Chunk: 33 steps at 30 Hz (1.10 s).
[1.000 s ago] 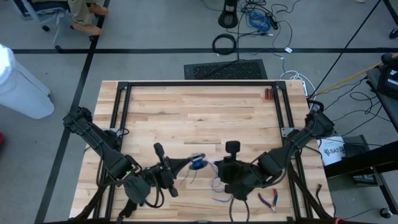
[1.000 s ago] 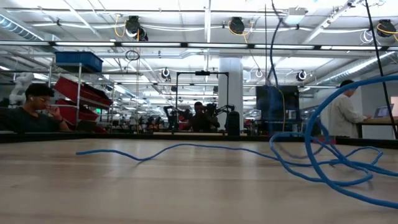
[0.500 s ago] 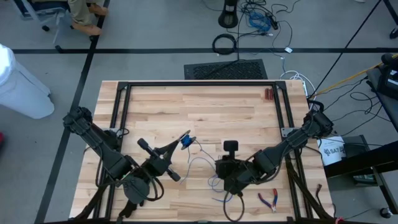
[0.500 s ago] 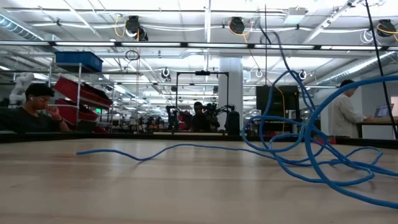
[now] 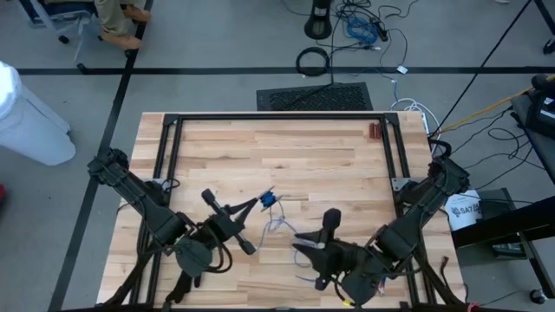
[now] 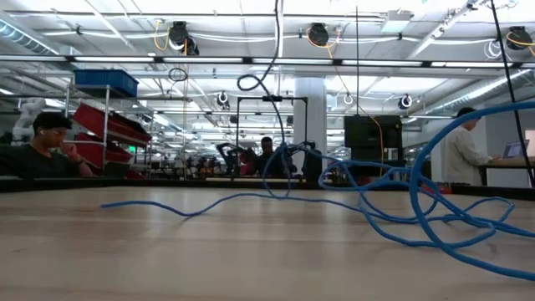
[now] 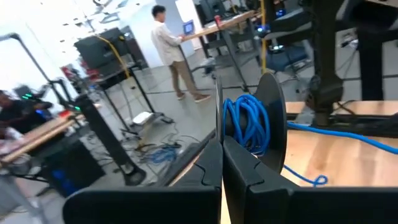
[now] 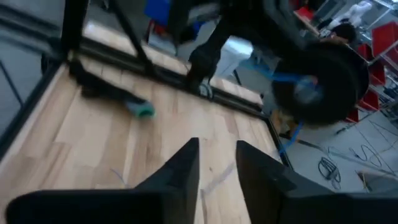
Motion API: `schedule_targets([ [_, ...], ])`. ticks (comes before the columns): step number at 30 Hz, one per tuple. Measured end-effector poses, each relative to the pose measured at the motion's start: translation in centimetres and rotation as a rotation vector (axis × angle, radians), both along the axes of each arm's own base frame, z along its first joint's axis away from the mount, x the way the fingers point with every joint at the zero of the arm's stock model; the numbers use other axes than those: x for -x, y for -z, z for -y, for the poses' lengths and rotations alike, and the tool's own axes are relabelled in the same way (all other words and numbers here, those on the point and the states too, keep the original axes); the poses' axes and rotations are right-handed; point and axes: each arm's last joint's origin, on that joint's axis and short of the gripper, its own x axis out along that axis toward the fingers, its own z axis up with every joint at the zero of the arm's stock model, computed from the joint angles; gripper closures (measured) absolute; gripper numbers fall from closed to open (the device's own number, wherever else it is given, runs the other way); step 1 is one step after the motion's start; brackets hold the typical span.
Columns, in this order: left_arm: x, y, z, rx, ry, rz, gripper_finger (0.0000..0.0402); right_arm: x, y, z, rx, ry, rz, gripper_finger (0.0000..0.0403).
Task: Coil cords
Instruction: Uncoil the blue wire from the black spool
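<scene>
Right now the cord (image 5: 282,227) is only partly wound: a small blue bundle (image 5: 268,200) sits pinched at the tip of my left gripper (image 5: 260,201), near the middle of the table (image 5: 286,147), and the loose blue tail trails down and to the right across the wood toward the near edge. From the left wrist camera the bundle (image 7: 246,122) shows as several tight blue loops against a dark round disc, with the fingers closed together on it.

I judge we are mid-coil, with a fair length left slack on the table. The next move calls for my right gripper (image 5: 305,250) to take up the loose tail and bring it round to the bundle.

My left arm reaches in from the near left, wrist angled up toward the centre. My right arm folds in from the right side, high over the table, its fingers (image 8: 186,171) parted and holding nothing.
</scene>
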Motion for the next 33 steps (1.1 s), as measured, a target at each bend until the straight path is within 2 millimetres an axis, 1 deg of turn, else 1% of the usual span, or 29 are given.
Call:
schedule_targets([
  [3,-0.1,0.0,0.0,0.016,0.040,-0.004,0.0401,-0.4,0.4,0.3,-0.022,0.006,-0.007,0.0279],
  [6,-0.1,0.0,0.1,0.021,0.048,-0.001,0.0401,-0.8,1.5,0.9,-0.014,0.012,-0.039,0.0263],
  [8,-0.1,-0.1,0.1,0.025,0.049,0.004,0.0401,-1.3,2.3,1.3,-0.012,0.012,-0.061,0.0256],
  [12,-0.2,-0.2,0.2,0.036,0.058,0.012,0.0401,-2.6,3.7,2.3,-0.018,0.022,-0.032,0.0252],
  [15,-0.2,-0.1,0.2,0.037,0.070,0.008,0.0401,-3.4,4.0,2.8,-0.020,0.036,0.019,0.0254],
  [17,-0.2,-0.1,0.2,0.040,0.076,0.008,0.0401,-3.6,4.2,3.2,-0.005,0.077,0.039,0.0254],
  [21,-0.2,-0.1,0.2,0.041,0.082,0.006,0.0401,-3.7,4.1,3.7,0.031,0.178,0.078,0.0254],
  [26,-0.2,-0.1,0.2,0.040,0.083,0.006,0.0401,-3.4,4.1,3.5,0.015,0.205,0.098,0.0254],
  [30,-0.2,-0.1,0.2,0.040,0.082,0.006,0.0401,-3.7,4.5,4.4,-0.009,0.252,0.084,0.0252],
  [33,-0.2,-0.1,0.2,0.041,0.082,0.007,0.0401,-3.7,4.5,4.6,-0.016,0.261,0.086,0.0254],
])
